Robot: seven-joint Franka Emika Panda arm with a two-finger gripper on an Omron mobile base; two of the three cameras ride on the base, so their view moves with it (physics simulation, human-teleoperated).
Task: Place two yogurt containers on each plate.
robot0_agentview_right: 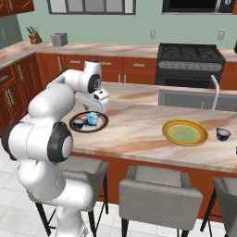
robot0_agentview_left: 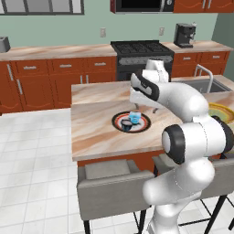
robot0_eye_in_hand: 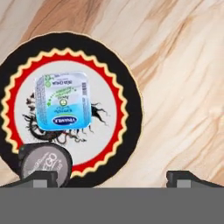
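The black-rimmed plate with a red-orange ring (robot0_agentview_left: 142, 123) (robot0_agentview_right: 102, 122) (robot0_eye_in_hand: 131, 109) lies on the island counter. On it sit the light blue yogurt container (robot0_agentview_left: 135, 118) (robot0_agentview_right: 92, 118) (robot0_eye_in_hand: 63, 101) and a dark one with a pale top (robot0_agentview_left: 126, 124) (robot0_agentview_right: 78, 123) (robot0_eye_in_hand: 45, 162), side by side. My gripper (robot0_agentview_left: 145, 109) (robot0_agentview_right: 92, 110) (robot0_eye_in_hand: 113, 179) hovers just above the plate's edge, open, with nothing between its fingers. The yellow plate (robot0_agentview_right: 185, 132) (robot0_agentview_left: 222, 111) lies bare further right, and another dark yogurt container (robot0_agentview_right: 223, 134) stands on the counter beside it.
A sink with a tall faucet (robot0_agentview_right: 215, 92) is set into the counter behind the yellow plate. Grey stools (robot0_agentview_left: 109, 183) (robot0_agentview_right: 159, 190) line the island's near side. A stove (robot0_agentview_left: 141, 48) and coffee machine (robot0_agentview_left: 184, 35) stand along the back wall.
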